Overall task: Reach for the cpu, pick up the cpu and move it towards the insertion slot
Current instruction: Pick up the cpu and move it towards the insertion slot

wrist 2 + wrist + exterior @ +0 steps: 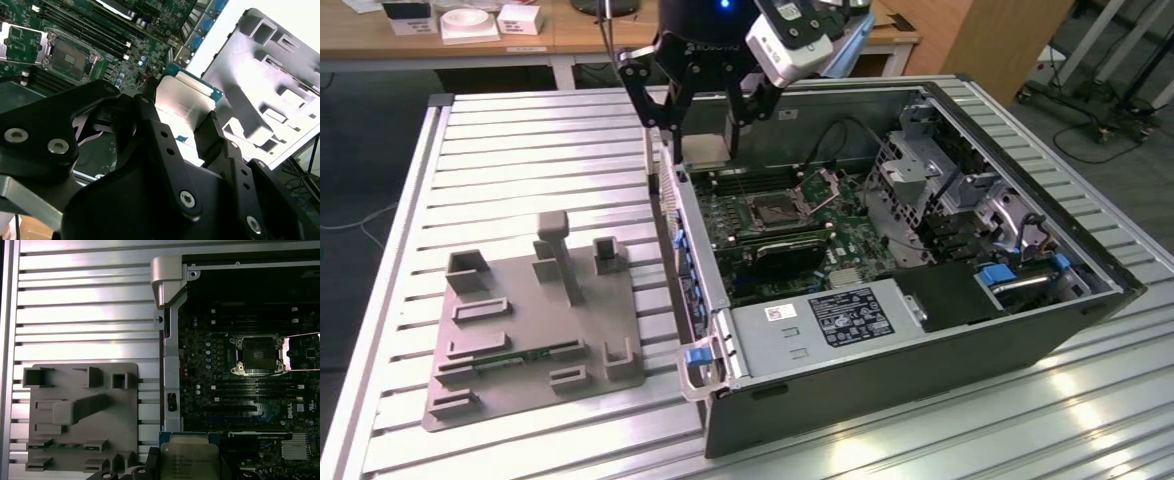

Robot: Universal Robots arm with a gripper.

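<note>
Silvery cpu (182, 107) clamped between tool (177, 125) fingers, raised beside insertion slot (257, 354)

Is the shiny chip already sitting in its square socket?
No, the cpu is held up in the robot's hand, while the insertion slot on the green board lies open and empty.

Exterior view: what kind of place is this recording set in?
Likely a robotics lab or workshop bench: an open computer case lies on a slatted metal table, a grey plastic tray beside it, a wooden desk behind.
</note>
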